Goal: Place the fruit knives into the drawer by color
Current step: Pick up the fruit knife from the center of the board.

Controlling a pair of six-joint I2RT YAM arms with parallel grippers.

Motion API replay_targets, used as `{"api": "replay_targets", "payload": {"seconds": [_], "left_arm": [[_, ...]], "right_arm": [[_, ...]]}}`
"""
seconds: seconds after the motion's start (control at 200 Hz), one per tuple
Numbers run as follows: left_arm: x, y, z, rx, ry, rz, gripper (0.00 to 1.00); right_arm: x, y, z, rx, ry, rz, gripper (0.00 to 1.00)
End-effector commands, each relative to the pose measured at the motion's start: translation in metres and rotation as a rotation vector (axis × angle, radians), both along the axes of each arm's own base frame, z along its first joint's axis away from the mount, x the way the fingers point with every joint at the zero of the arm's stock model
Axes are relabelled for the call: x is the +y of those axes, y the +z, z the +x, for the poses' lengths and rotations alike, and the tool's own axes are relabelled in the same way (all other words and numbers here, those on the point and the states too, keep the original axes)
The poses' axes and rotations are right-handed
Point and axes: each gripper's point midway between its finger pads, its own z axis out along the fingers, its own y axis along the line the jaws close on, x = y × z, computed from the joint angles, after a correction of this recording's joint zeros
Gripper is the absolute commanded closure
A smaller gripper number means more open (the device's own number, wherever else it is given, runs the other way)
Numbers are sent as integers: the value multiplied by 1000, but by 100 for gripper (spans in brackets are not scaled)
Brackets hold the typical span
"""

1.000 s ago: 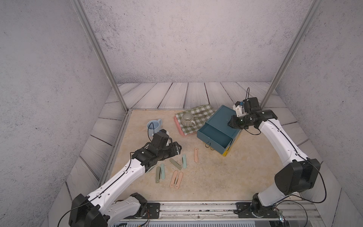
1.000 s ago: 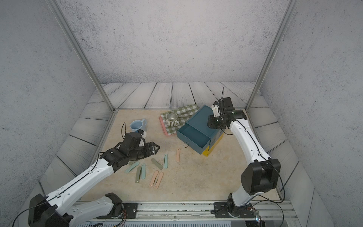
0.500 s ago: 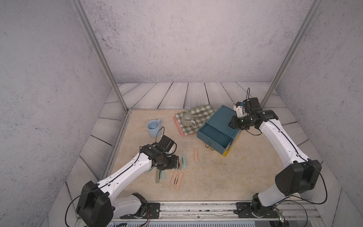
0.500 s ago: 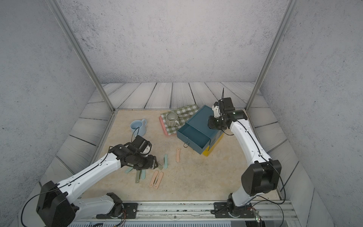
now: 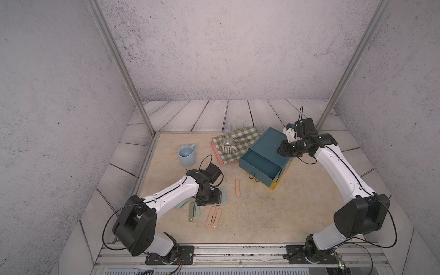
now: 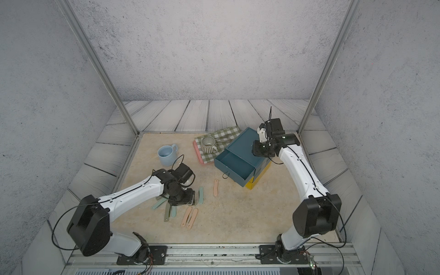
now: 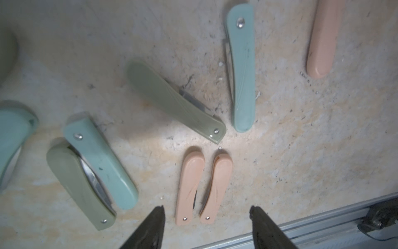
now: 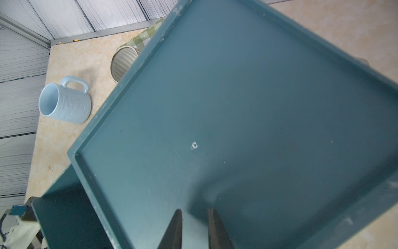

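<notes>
Peach knives (image 7: pixel 190 185): three, in front of the drawer (image 5: pixel 269 142)
Mint knives (image 7: pixel 242 71): three
Olive knives (image 7: pixel 174 101): two clear
Left gripper (image 7: pixel 206 208): spread, empty
Right gripper (image 8: pixel 195 210): slightly parted, empty, over drawer

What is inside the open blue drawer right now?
The open drawer shows only its bare blue floor; nothing lies there. Its rear part, under the chest's top, is hidden.

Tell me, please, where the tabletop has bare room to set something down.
Widest bare patch: tabletop between the lone peach knife, the open drawer and the front rail. Crowded around the left gripper, where the other knives cluster.
</notes>
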Motion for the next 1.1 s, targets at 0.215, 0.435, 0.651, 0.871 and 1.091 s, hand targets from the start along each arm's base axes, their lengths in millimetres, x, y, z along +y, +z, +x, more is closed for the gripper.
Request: {"api": "replay_targets", "payload": {"seconds": [0.215,0.435,0.651,0.871,1.091], "left_arm": [[7,-16,41,10,162,78,34],[-1,-27,53,28,255,28,40],[-8,-41,58,59,301,23,45],[-1,-41,60,38,358,43,48],[4,-45,53,51,389,55,52]], "right_arm": [[-9,-28,-24,132,-6,-57,74],[-8,-32,-26,141,1,-54,73],[-8,-28,-26,130,3,-56,72],[-8,-30,-27,133,3,-53,72],[-8,-30,-27,132,4,-54,71]]}}
